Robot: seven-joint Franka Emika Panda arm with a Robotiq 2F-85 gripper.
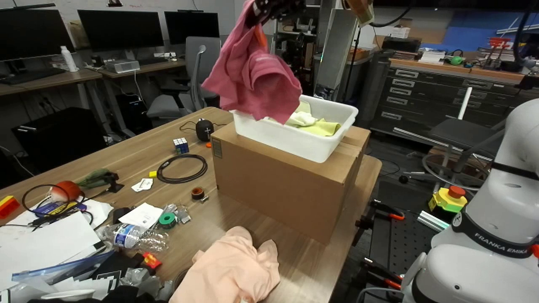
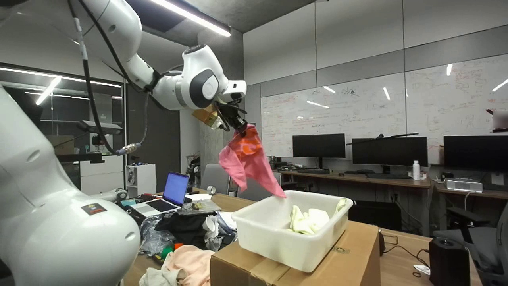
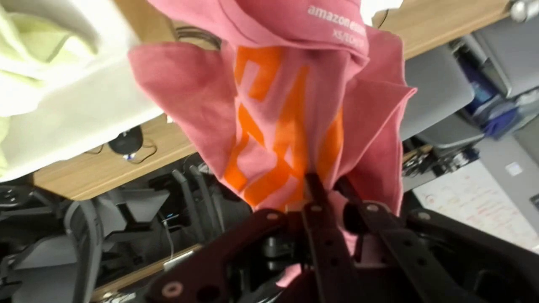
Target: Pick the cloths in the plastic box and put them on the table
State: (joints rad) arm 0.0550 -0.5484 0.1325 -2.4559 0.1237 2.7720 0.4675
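Pink-red cloth (image 3: 280, 97) — orange print, white lettering, drooping folds

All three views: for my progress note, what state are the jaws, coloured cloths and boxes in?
Brown cardboard box: top shut where visible.
White rectangular plastic box: upright, open-topped.
Pale yellow fabric cloth: crumpled inside the plastic box.
Peach-orange fabric cloth: crumpled on light wooden table.
Pink-red fabric cloth: held aloft, hanging.
Black jaws: closed on that cloth.

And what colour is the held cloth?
Pink cloth, orange print, white lettering; clearest in the wrist view.
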